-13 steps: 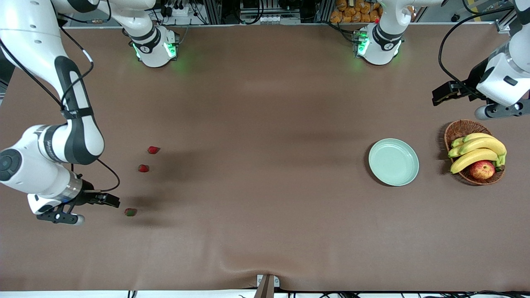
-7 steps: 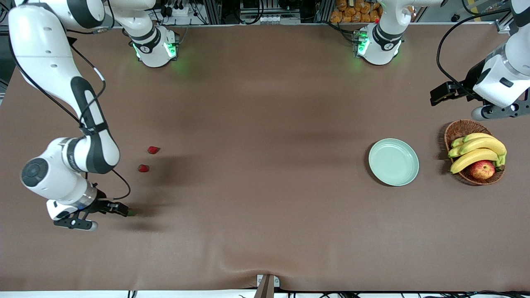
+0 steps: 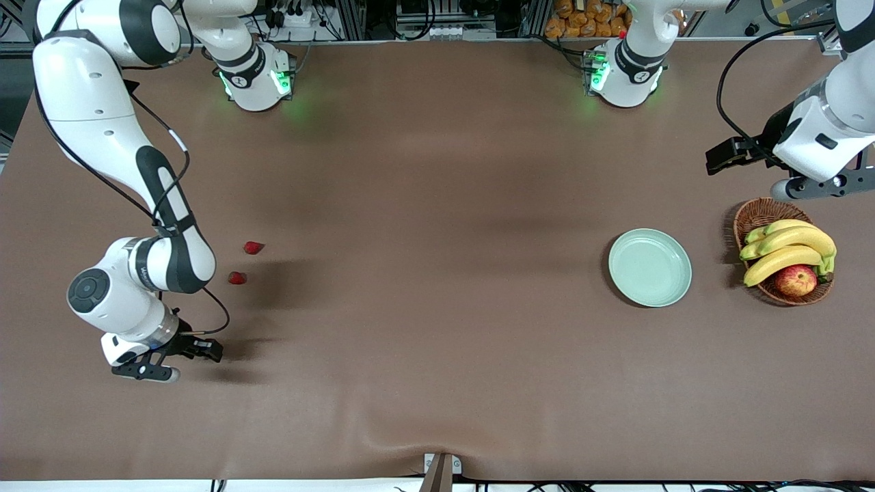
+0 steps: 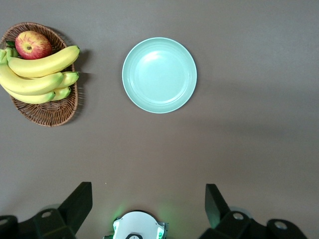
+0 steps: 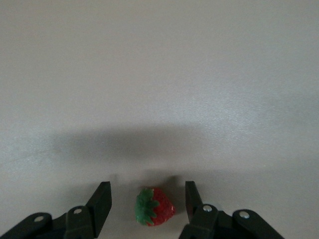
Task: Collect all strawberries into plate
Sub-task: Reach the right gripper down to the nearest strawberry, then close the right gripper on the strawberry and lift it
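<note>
Two strawberries lie on the brown table toward the right arm's end, one [image 3: 253, 247] a little farther from the front camera than the other [image 3: 236, 277]. The third strawberry [image 5: 155, 206] lies on the table between the open fingers of my right gripper [image 5: 147, 199]; in the front view my right gripper [image 3: 208, 350] hides it. The fingers do not touch the berry. The mint-green plate [image 3: 649, 267] sits empty toward the left arm's end and also shows in the left wrist view [image 4: 159, 74]. My left gripper [image 3: 721, 156] is open and empty, up over bare table near the basket.
A wicker basket [image 3: 759, 212] with bananas [image 3: 786, 249] and a red-yellow apple [image 3: 796, 279] stands beside the plate at the left arm's end. The left arm's base [image 4: 138, 226] shows in the left wrist view. The cloth has a ripple at the front edge [image 3: 437, 444].
My right gripper has come down to the strawberry nearest the front camera, which now sits between its open fingers. The left arm has drifted slightly.
</note>
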`<control>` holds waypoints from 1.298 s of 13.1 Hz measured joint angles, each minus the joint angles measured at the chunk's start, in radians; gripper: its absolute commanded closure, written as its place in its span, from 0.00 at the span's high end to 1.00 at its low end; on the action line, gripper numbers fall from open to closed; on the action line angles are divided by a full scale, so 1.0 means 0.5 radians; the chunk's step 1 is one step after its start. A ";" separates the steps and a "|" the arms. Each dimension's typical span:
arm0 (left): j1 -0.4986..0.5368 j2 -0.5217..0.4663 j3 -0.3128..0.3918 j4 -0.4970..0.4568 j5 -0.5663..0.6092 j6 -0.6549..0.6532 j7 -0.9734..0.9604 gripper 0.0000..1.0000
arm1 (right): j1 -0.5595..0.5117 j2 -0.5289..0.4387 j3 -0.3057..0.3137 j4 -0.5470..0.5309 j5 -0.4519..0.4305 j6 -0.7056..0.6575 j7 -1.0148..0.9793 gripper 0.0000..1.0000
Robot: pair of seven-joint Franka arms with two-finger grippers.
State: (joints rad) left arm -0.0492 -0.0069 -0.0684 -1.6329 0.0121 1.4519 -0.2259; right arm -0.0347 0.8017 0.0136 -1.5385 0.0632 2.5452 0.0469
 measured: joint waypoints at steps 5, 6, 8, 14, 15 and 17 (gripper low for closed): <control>0.000 -0.001 -0.012 -0.026 0.000 0.000 0.000 1.00 | 0.012 0.041 0.001 -0.001 -0.001 0.003 -0.004 0.53; 0.000 -0.007 -0.012 -0.032 0.000 0.000 0.000 1.00 | 0.012 0.047 0.001 -0.003 -0.002 0.001 -0.013 0.43; 0.000 -0.025 -0.012 -0.051 0.000 0.000 0.000 1.00 | 0.009 0.053 -0.002 -0.005 -0.002 -0.009 -0.112 0.19; 0.003 -0.039 -0.013 -0.069 0.000 0.000 0.000 1.00 | -0.008 0.054 -0.004 0.040 0.001 -0.134 -0.269 0.00; 0.003 -0.039 -0.013 -0.069 0.000 0.000 0.000 1.00 | -0.007 0.052 -0.002 0.083 0.012 -0.225 -0.268 0.00; 0.003 -0.039 -0.013 -0.070 0.000 0.000 0.000 1.00 | 0.000 0.044 0.004 0.232 0.122 -0.501 -0.231 0.00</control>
State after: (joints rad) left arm -0.0477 -0.0264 -0.0752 -1.6680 0.0121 1.4519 -0.2259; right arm -0.0347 0.8238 0.0158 -1.4223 0.1242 2.2946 -0.0684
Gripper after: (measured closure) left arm 0.000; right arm 0.670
